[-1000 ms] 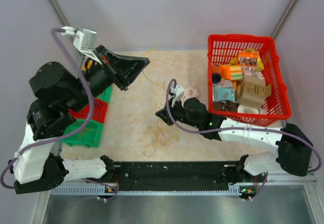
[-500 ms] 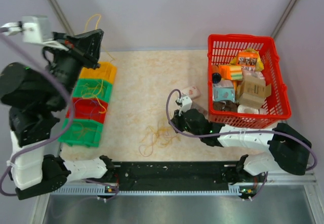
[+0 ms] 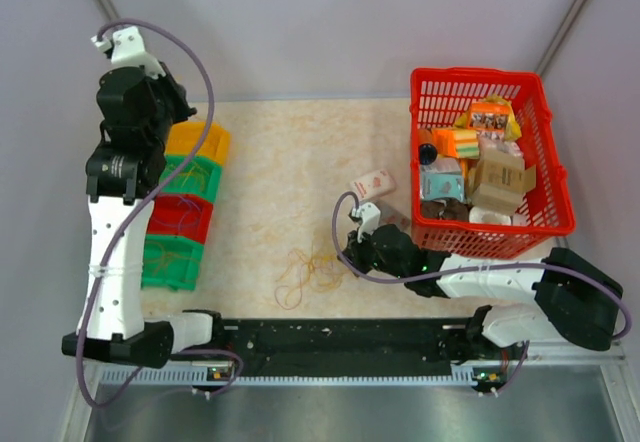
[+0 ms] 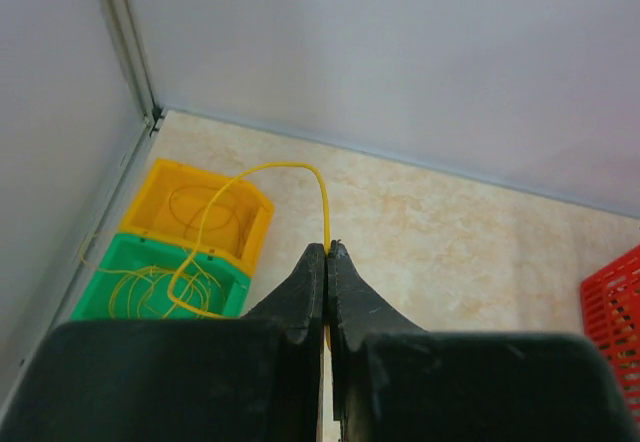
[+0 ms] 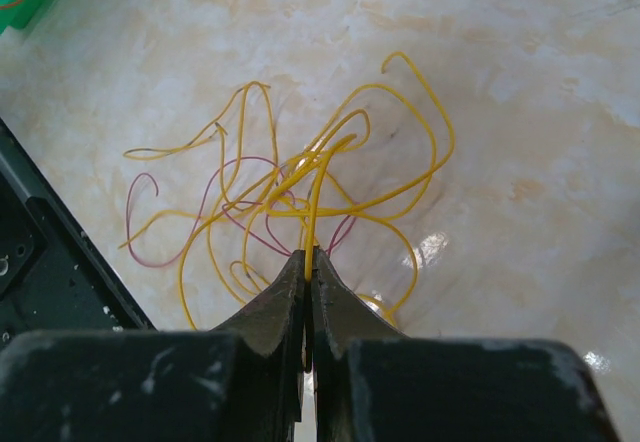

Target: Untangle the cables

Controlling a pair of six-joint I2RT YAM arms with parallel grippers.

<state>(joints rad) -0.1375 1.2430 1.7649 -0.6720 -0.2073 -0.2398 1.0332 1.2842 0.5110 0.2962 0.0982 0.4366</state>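
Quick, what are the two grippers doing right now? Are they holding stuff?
Left gripper: closed, holding a yellow cable.
Right gripper: closed, holding a tangled yellow cable.

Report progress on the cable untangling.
Done: loose strands already lie in the yellow bin and green bin. In hand: left end effector pinches a yellow cable over them; right end effector pinches a strand in the tangle. Left: that yellow-and-reddish tangle.

White arms point(image 3: 112, 252), purple cables point(image 3: 335, 230), black left gripper point(image 4: 327, 254)
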